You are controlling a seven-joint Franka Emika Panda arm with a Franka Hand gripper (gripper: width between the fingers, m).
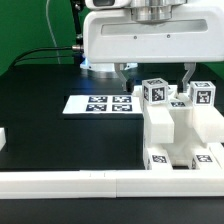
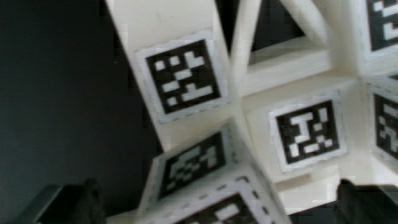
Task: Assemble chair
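My tool (image 1: 155, 72) hangs just above the chair (image 1: 180, 125), which stands on the black table (image 1: 50, 135) beside the marker board (image 1: 100, 103). The tool is open. I judge the plastic light, stiff, slippery; grip a flat panel edge.

At top centre of the exterior view we see the arm's hand (image 1: 128, 38): a broad white boxy housing with rounded corners, grey metallic flange above it. Two thin dark fingers (image 1: 186, 73) hang beneath. We note blue light at its lower left edge. In the wrist view's lower corners, blurred dark fingertips (image 2: 63, 203).
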